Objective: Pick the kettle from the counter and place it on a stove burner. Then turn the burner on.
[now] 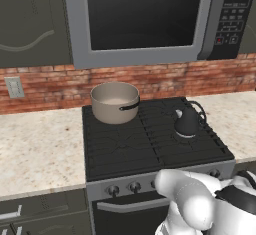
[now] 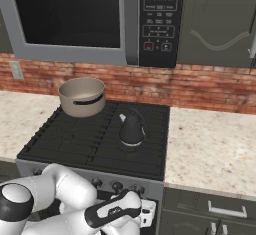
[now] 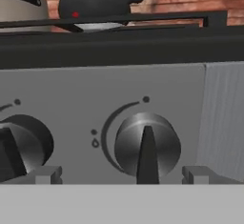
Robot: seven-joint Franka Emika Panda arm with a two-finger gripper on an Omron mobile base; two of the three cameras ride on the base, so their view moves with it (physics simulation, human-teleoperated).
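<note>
Kettle [image 1: 187, 123] upright on stove burner [image 1: 192, 138], right side of black cooktop [image 1: 120, 146], centre-right of left base frame; same spot mid-frame in right base view. Beige pot [image 1: 115, 102] on rear-left grate, well apart from kettle. Pale speckled bench [image 1: 35, 149] both sides of cooktop, brick wall behind, microwave [image 1: 145, 16] across top of frame. Gripper [image 3: 119, 176] low at stove front panel, fingers [image 3: 45, 175] spread apart, nothing held, straddling a round knob [image 3: 147, 147] with pointer upright; second knob [image 3: 21, 144] at left edge of hand view
</note>
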